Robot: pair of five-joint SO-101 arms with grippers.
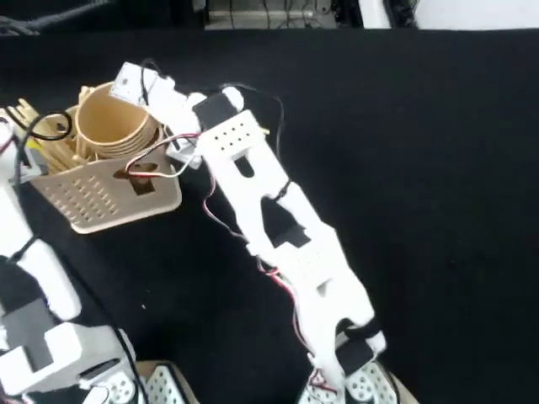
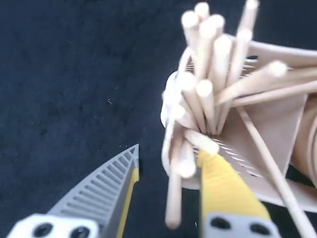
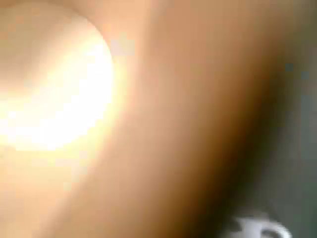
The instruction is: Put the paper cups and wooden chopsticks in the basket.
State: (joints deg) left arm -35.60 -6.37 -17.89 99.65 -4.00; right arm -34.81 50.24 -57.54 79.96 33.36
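Jaws of the left gripper (image 2: 168,151) stand wide apart in the lower part of the left wrist view, one ribbed and grey, the other yellow, and they clamp nothing. A few ends of the wooden chopsticks (image 2: 205,94) hang into the gap between them, close against the yellow jaw. The rest of the bundle fans upward from there, its round ends pointing at the camera. The sticks stand in a corner of the basket (image 2: 277,129), whose slotted tan wall shows behind and to the right of them.

In the high view the left arm (image 1: 34,269) comes up the left edge of the frame to the left end of the basket (image 1: 109,194). The basket is a perforated beige one sitting at the upper left on the black table cover (image 1: 421,168). The chopsticks (image 1: 50,151) fill its left end, some sticking out past the rim. A nested stack of paper cups (image 1: 114,126) stands upright in it, just right of the sticks, mouth up.

The right gripper (image 1: 139,84) sits at the top rim of that stack, on the far side. Whether it is parted or closed on the cup I cannot tell. Its wrist view has a blurred tan surface pressed close (image 3: 148,124), apparently the cup. The right arm (image 1: 295,252) stretches from the bottom centre of the frame diagonally up to the basket.
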